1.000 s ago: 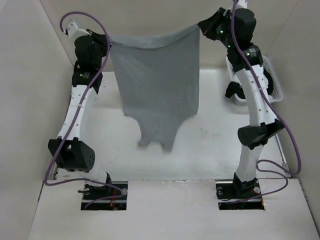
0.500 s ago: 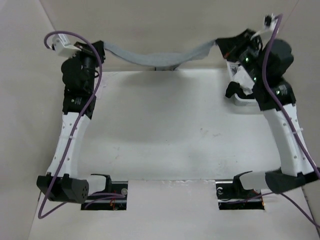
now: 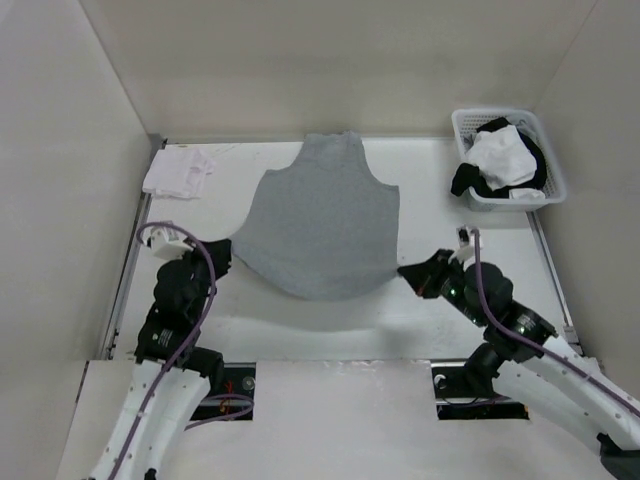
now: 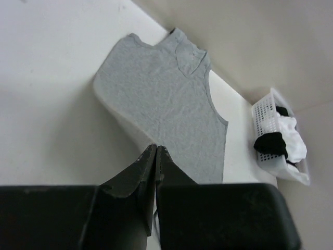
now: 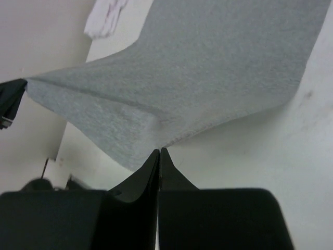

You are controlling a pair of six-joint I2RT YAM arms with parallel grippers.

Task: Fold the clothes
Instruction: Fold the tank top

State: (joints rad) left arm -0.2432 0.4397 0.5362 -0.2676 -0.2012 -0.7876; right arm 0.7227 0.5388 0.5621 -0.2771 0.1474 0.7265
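Observation:
The clothes (image 3: 320, 225) are one grey sleeveless garment, spread over the middle of the table with the neck at the far side. Its near hem is raised well off the table and stretched between both grippers. My left gripper (image 3: 226, 250) is shut on the hem's left corner, and my right gripper (image 3: 406, 272) is shut on the right corner. In the left wrist view the shut gripper (image 4: 156, 147) meets the garment (image 4: 166, 104) at its edge. In the right wrist view the fabric (image 5: 208, 62) runs down into the shut gripper (image 5: 159, 150).
A white basket (image 3: 507, 160) holding white and black garments stands at the far right corner. A small white folded cloth (image 3: 180, 170) lies at the far left. White walls close in the table on three sides.
Both arms have swung down and back toward the near edge. The garment, hanging in the air between raised grippers a second ago, now lies with its far part on the table.

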